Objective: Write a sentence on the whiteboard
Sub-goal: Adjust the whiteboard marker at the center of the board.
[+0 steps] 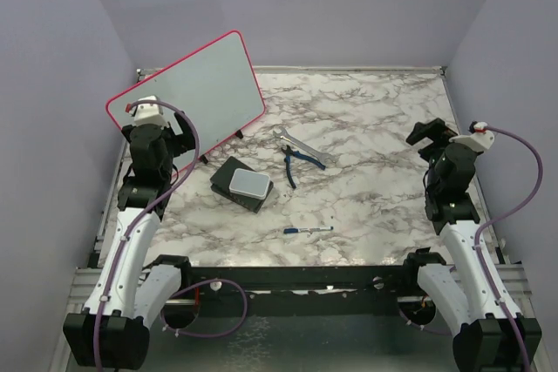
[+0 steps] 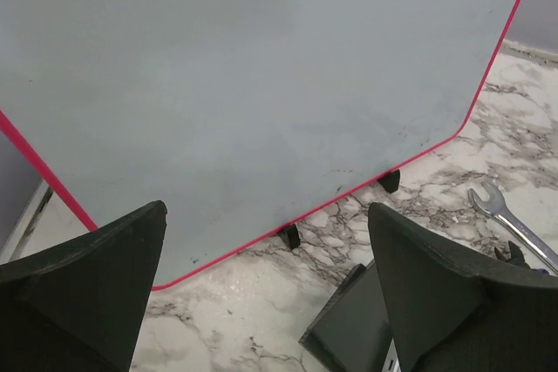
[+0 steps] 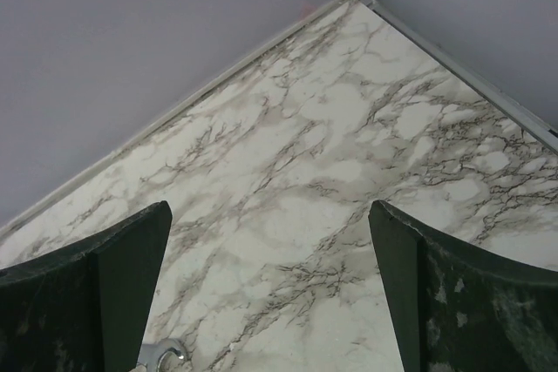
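Note:
The whiteboard (image 1: 196, 84) stands tilted on black feet at the back left of the marble table; its face is blank and no sentence shows on it. It fills most of the left wrist view (image 2: 261, 84). My left gripper (image 1: 180, 138) is open and empty just in front of the board's lower edge (image 2: 266, 215). My right gripper (image 1: 425, 134) is open and empty over the right side of the table (image 3: 270, 215). A blue marker (image 1: 308, 230) lies on the table near the front middle.
A dark eraser block with a grey-white pad (image 1: 243, 184) lies right of the left gripper, also in the left wrist view (image 2: 353, 328). A wrench (image 1: 301, 145) and blue-handled pliers (image 1: 296, 161) lie mid-table. Purple walls (image 1: 52, 58) enclose the table.

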You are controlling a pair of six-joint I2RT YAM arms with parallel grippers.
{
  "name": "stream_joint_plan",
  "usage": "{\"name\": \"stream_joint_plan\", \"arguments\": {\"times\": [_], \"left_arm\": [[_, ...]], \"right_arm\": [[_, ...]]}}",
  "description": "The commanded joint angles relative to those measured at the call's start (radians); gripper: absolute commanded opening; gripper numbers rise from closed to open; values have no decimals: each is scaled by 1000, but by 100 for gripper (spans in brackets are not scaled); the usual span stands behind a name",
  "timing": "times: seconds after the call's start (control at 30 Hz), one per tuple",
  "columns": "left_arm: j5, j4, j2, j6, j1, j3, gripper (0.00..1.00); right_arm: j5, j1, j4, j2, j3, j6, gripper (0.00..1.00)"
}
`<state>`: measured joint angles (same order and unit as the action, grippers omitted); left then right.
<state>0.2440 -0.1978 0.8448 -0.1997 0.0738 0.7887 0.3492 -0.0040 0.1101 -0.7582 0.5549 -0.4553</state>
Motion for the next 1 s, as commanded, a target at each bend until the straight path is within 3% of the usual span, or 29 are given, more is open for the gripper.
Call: {"name": "stream_joint_plan", "arguments": {"times": [0.0,0.27,0.4,0.77,0.97], "left_arm": [[-61,9,12,-8,-1,26,99],[-175,36,34,16,120,8,99],[-163,38,84,95,324,17,99],[-331,13,286,307,863,53,99],[-385,-8,467,322,1007,88,99]], "right_arm": [[5,-2,-52,4,27,-4,100],[-146,-2,-56,-8,30,7,100],[-272,-2,-57,-15,34,14,100],[-467,-2,-138,-20,52,-16,100],[-489,-2,-170,-16,61,-10,100]]}}
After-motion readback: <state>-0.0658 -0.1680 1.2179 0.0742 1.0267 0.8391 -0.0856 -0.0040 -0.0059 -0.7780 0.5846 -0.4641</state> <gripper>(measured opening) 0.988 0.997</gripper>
